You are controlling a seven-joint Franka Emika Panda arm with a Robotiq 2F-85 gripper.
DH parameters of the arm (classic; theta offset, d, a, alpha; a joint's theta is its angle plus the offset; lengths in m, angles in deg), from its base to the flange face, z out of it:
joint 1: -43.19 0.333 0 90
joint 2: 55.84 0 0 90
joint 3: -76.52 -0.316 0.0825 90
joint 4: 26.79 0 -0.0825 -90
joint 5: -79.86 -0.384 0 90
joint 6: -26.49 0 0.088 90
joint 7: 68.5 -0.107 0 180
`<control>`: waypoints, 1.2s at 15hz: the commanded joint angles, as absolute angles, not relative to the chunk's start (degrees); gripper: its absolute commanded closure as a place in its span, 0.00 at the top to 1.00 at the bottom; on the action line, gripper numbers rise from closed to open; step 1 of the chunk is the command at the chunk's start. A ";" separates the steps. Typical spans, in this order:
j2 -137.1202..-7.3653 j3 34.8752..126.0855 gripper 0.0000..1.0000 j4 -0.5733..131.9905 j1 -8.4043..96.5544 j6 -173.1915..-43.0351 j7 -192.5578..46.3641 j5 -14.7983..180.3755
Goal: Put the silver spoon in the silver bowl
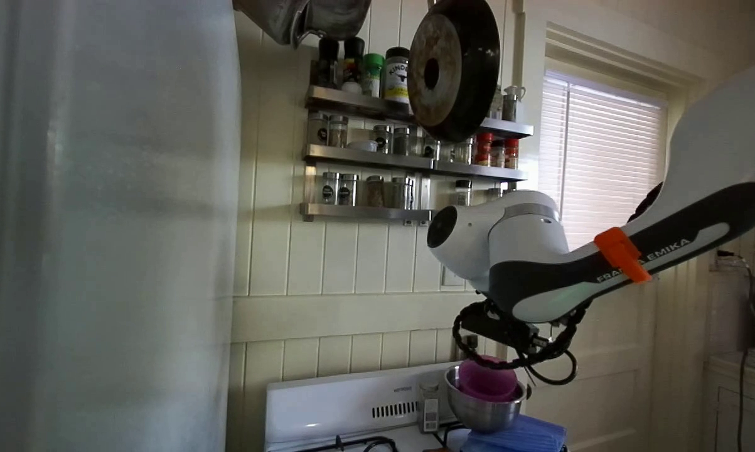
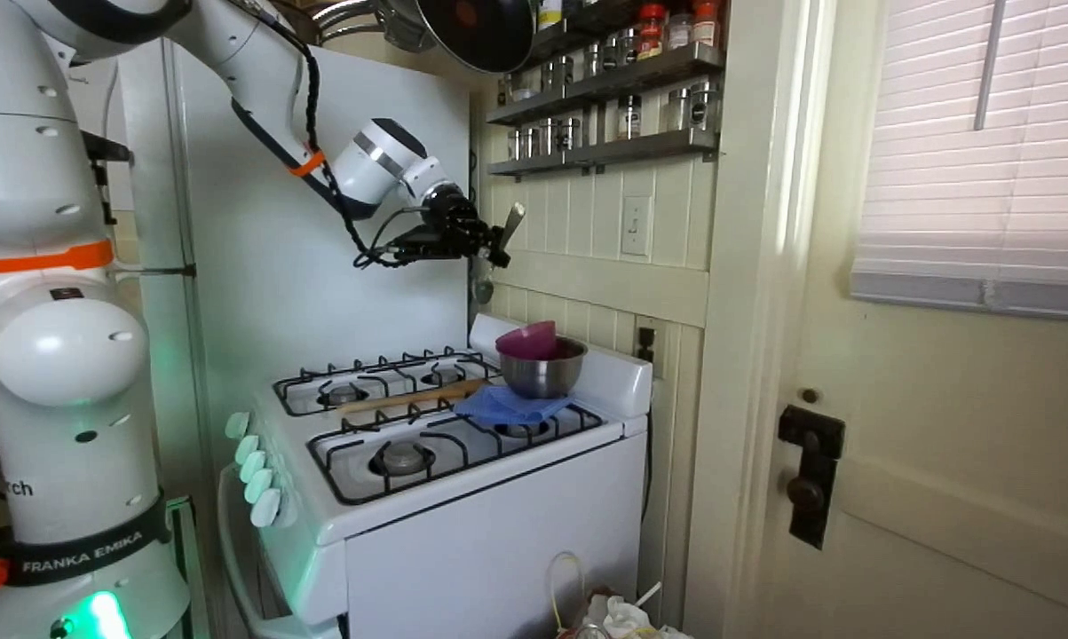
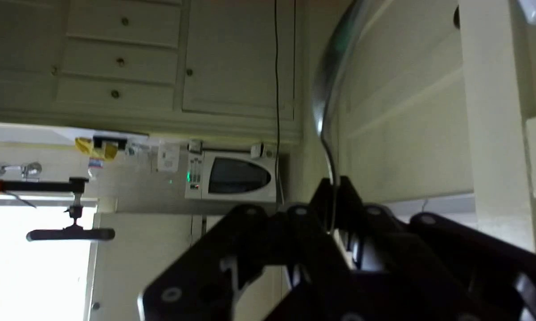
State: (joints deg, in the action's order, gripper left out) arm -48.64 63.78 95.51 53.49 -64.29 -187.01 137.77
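Observation:
The silver spoon (image 3: 334,89) is pinched between the fingertips of my gripper (image 3: 334,200) in the wrist view. In an exterior view my gripper (image 2: 498,252) is in the air above the stove, with the spoon (image 2: 513,224) sticking out above and below the fingers, steeply tilted. The silver bowl (image 2: 542,379) stands on the stove's back corner, lower than the gripper and farther right in that view. The silver bowl (image 1: 482,412) also shows in an exterior view, where the fingertips are hidden. A pink bowl (image 2: 525,343) sits tilted inside the silver bowl.
A folded blue cloth (image 2: 502,406) lies under the silver bowl. A wooden utensil (image 2: 414,397) lies across the stove grates. A spice jar (image 1: 428,408) stands beside the bowl. Shelves (image 1: 371,155) and a hanging pan (image 1: 455,69) are above. A tall fridge (image 2: 320,284) flanks the stove.

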 commanded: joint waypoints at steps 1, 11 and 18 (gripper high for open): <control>-48.93 64.58 0.01 96.02 52.39 -60.01 -187.75 146.08; -48.95 72.89 0.01 97.89 47.91 -98.47 -193.15 153.77; -51.58 73.52 0.01 95.52 46.81 -95.54 -188.61 151.09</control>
